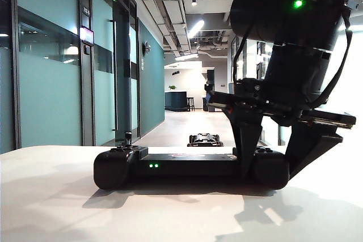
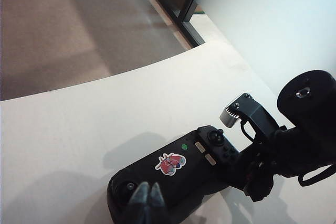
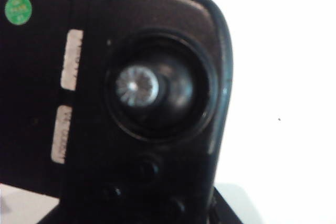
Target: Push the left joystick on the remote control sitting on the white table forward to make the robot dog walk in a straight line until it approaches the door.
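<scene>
The black remote control (image 1: 181,165) lies on the white table (image 1: 57,208), two green lights lit on its front. Its left joystick (image 1: 128,138) stands upright and untouched. In the left wrist view my left gripper (image 2: 145,192) is shut, its tips hovering high above the table. My right gripper (image 1: 271,168) straddles the controller's right end, one finger (image 1: 247,145) on each side, and is partly closed. The right wrist view is filled by the twin right stick (image 3: 137,85). The robot dog (image 1: 205,139) stands on the corridor floor beyond the table.
Teal glass walls and a door (image 1: 122,77) line the corridor's left side. The corridor runs on to a bright lobby (image 1: 184,92). The table's far edge (image 2: 157,66) drops to the grey floor.
</scene>
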